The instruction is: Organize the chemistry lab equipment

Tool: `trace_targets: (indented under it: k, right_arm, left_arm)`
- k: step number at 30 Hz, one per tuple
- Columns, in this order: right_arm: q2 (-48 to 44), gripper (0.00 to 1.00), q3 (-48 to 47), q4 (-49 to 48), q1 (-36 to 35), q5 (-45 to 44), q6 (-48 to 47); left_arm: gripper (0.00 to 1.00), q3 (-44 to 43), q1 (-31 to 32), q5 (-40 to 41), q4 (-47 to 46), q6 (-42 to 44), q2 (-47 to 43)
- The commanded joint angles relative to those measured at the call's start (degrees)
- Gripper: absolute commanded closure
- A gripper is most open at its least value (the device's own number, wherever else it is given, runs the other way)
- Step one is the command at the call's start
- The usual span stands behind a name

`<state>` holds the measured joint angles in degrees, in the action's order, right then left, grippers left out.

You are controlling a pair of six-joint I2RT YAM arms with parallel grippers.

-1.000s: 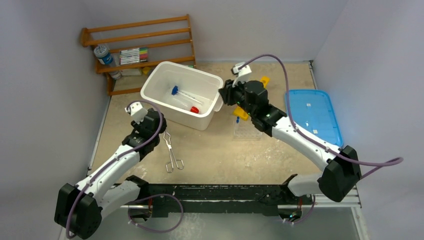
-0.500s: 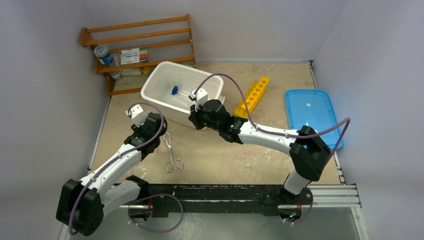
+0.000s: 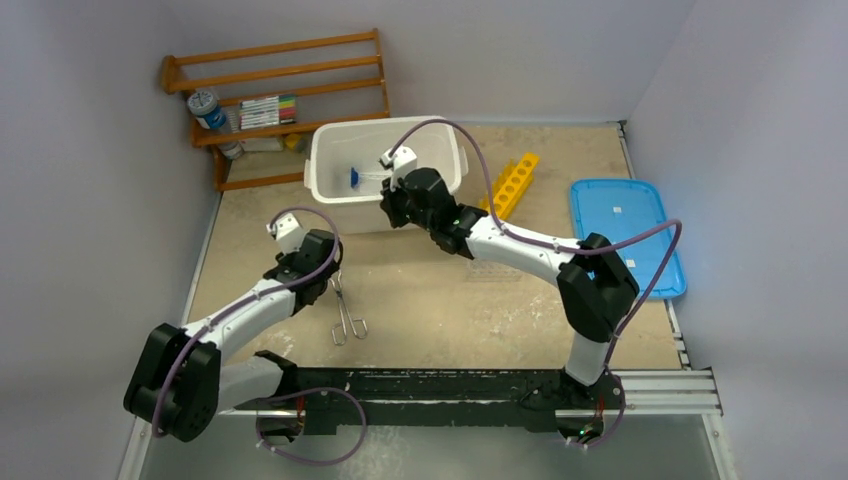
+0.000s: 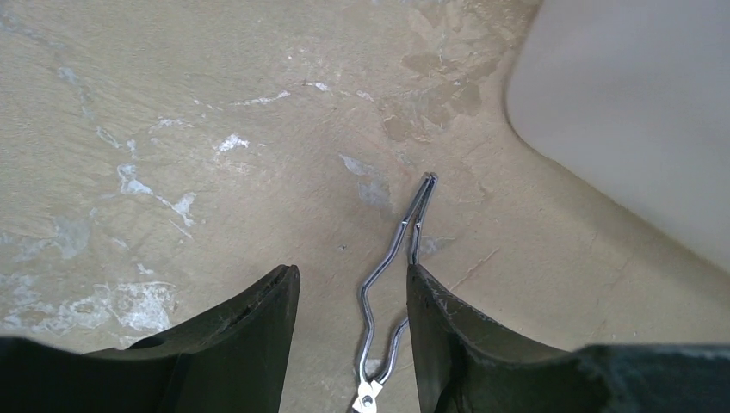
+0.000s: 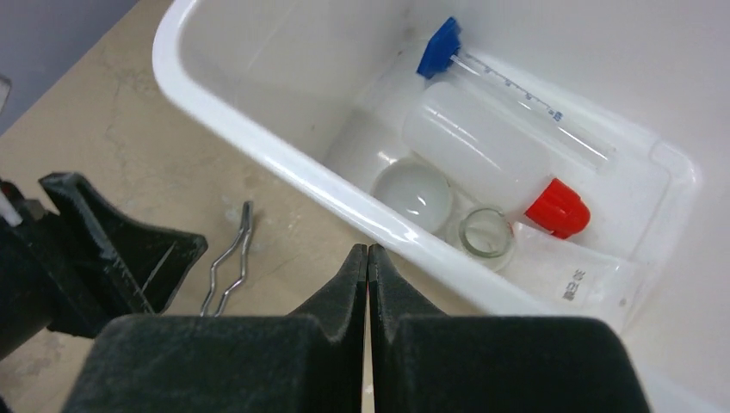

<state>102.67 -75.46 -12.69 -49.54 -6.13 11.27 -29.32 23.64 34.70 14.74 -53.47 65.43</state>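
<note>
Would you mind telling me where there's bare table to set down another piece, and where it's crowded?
The widest bare patch of table lies between the tongs and the blue lid, nearer than the right arm. A narrower strip runs between the yellow rack and that lid. The white tub is crowded, and the left hand is over the tongs.

Quick tally: there was one white bin (image 5: 258,129), one red-capped squeeze bottle (image 5: 478,146), one blue-ended tube (image 5: 525,90), one tiny glass jar (image 5: 485,234), one round dish (image 5: 416,194) in a packet, one pair of metal tongs (image 3: 346,305), one yellow rack (image 3: 510,185), one blue lid (image 3: 625,235) and one wooden shelf (image 3: 280,50). The markers (image 3: 267,110) were too bunched to count.
</note>
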Motion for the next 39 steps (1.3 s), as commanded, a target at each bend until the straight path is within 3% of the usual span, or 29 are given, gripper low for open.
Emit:
trace_targets:
  k: [1,8,14,17,25,37,39]
  right_arm:
    - [0.4,1.00,-4.2,-1.9,2.4,0.2,-1.8]
    - [-6.2,1.00,0.2,-4.5,1.9,2.6,-2.4]
    - [-14.6,0.71,5.0,-5.4,0.1,5.9,-2.2]
    - [-18.0,0.64,6.7,-4.6,-0.1,7.7,-1.4]
    - [-22.9,0.64,9.7,-3.6,-0.1,5.1,-0.9]
    - [-23.1,0.66,10.4,-2.1,-0.1,4.1,-0.6]
    - [-22.9,0.67,10.3,-1.9,-0.1,4.0,-0.5]
  left_arm:
    - [0.52,-0.1,-0.3,0.2,-4.3,-0.3,2.6]
    - [0.54,-2.2,-0.3,1.4,-7.9,1.5,9.0]
    - [0.48,-4.5,-0.3,0.7,-11.4,2.9,14.3]
    - [0.47,-5.4,-0.2,0.8,-12.6,3.2,15.5]
    - [0.48,-7.4,-0.3,1.1,-14.5,4.8,18.4]
    - [0.71,-7.2,-0.3,3.4,-14.5,5.5,21.7]
    - [0.81,-7.3,-0.2,4.0,-14.0,5.8,21.8]
